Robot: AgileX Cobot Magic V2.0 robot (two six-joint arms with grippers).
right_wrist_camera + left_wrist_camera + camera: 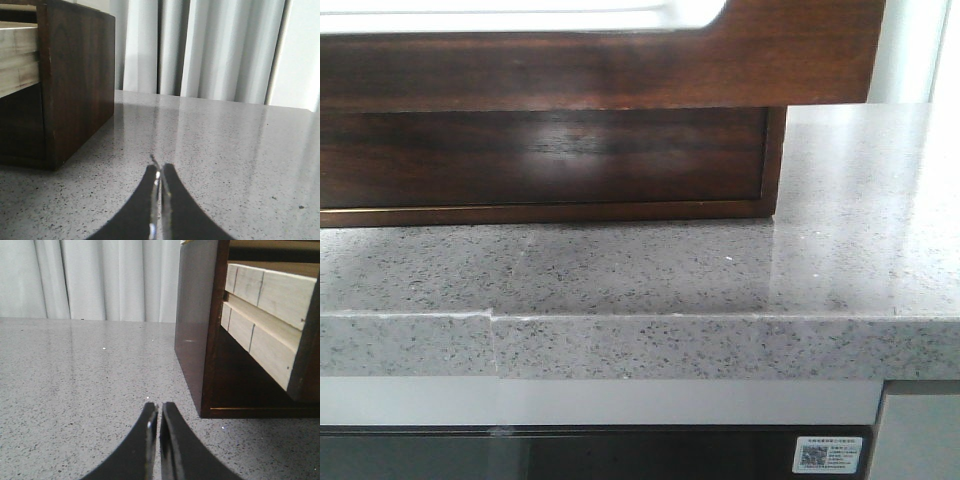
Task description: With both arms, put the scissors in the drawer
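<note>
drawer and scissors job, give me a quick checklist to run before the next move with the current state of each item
1. Drawer open enough to drop something in: ok; its front juts forward over the cabinet, and pale wooden sides show in both wrist views.
2. Scissors located: not ok, no view shows them.
3. Left gripper empty: ok, fingers together with nothing between them.
4. Right gripper empty: cannot tell; fingers are together, but a thin sliver pokes out at the tips.
5. Both grippers clear of the cabinet: ok, each sits over the counter, apart from it.
</note>
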